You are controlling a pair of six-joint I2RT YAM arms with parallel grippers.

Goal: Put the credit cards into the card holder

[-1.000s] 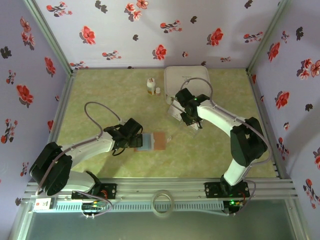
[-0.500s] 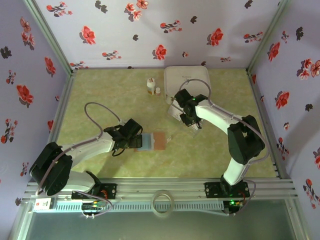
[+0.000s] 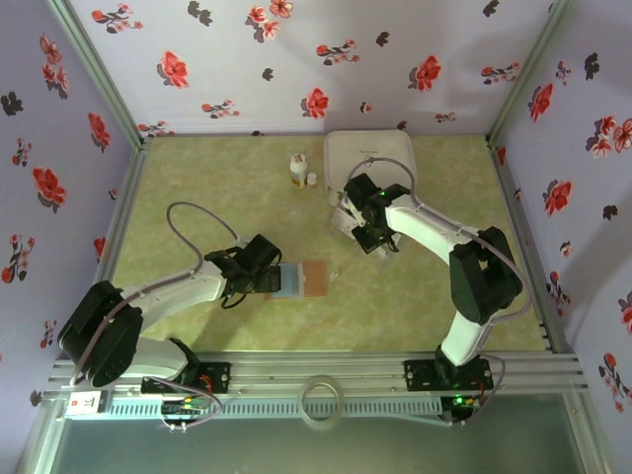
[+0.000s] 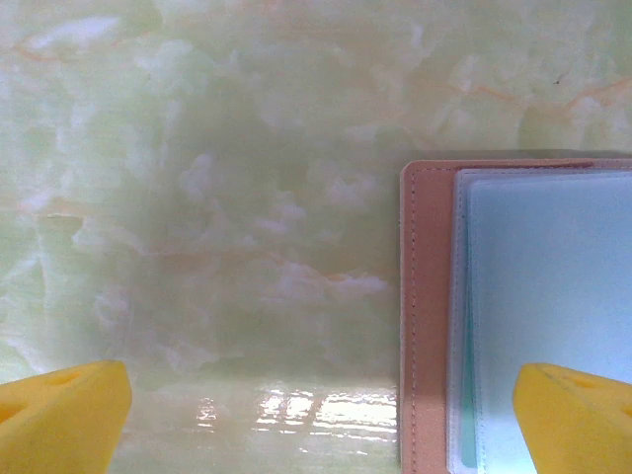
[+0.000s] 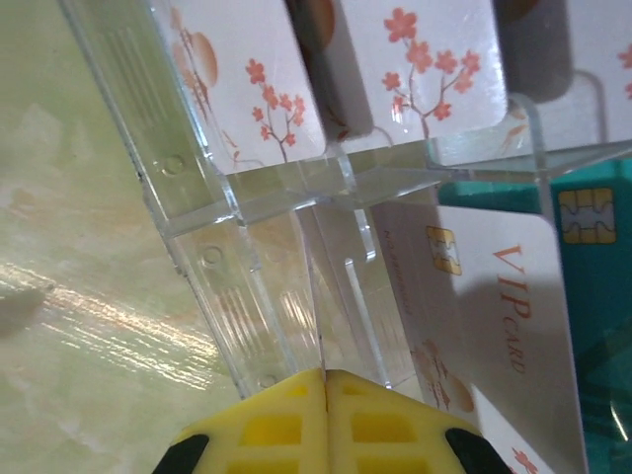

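the card holder (image 3: 302, 278) is laid open and flat on the table (image 3: 197, 197), with its pale blue-grey inner face turned up and its brown flap spread to the right. it is judged to be opened this way so that a pocket is offered for loading. one card holder is counted, and whether a card already sits in its sleeves cannot be told.

the credit cards (image 5: 425, 59) are kept beyond the card holder and to its right, stood in a clear stand (image 5: 197, 188). they are held apart and leaning by its dividers, presumably so that one edge at a time can be pinched. five card faces are counted: three white with pink blossom print in the far row, and one white vip card (image 5: 499, 316) and one teal card (image 5: 592, 257) with a chip in the near row. more may be hidden.

the left gripper (image 4: 316, 420) is held at the card holder's left side, spread wide and empty. one yellow fingertip is poised over the inner face and the other over bare table, judged ready to steady the card holder.

the right gripper (image 5: 325, 410) is lowered at the stand, its fingers pressed together with no gap. a thin clear divider runs up from their seam, and whether anything is pinched cannot be told.

two small bottles (image 3: 297, 170) and one white box (image 3: 370, 156) are set farther beyond the card holder, clear of the work.
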